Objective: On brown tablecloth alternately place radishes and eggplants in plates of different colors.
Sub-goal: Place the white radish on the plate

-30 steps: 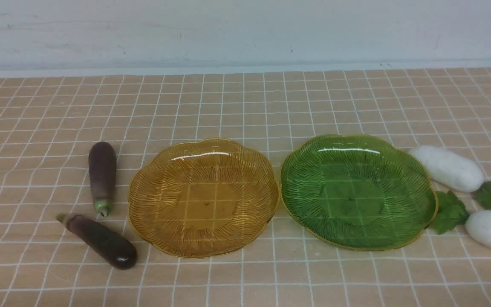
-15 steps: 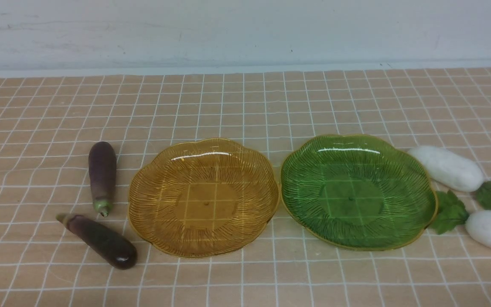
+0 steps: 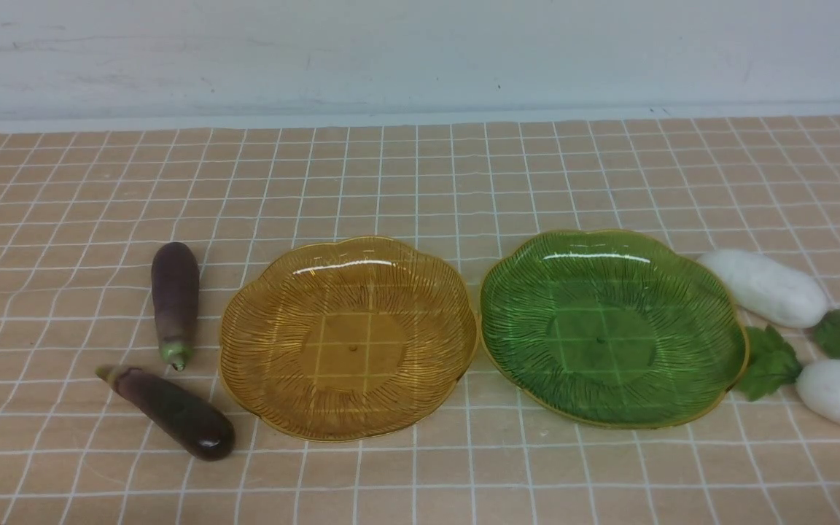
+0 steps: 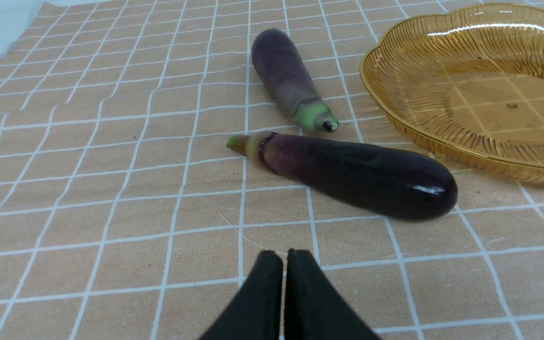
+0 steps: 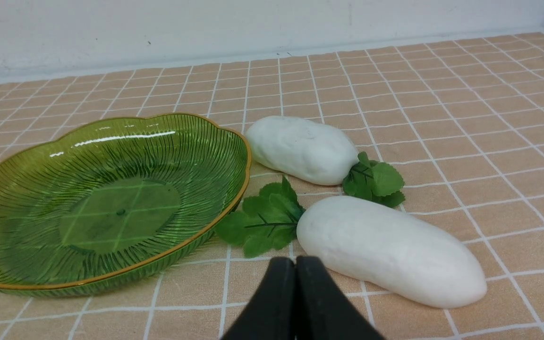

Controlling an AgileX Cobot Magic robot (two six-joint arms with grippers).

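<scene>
The brown cloth [image 3: 420,182], gridded in white, spreads before a pale wall [image 3: 420,58]. Nothing has moved since the earlier frames. With twelve o'clock toward the wall, the amber plate [image 3: 351,350] is at nine o'clock of the green plate [image 3: 602,343]; two radishes [image 3: 766,286] lie around the latter's three o'clock, and two eggplants [image 3: 176,299] at the amber one's nine. Left fingers [image 4: 285,264] and right fingers [image 5: 295,269] are closed, gripping nothing, apart from eggplants and radishes respectively.
</scene>
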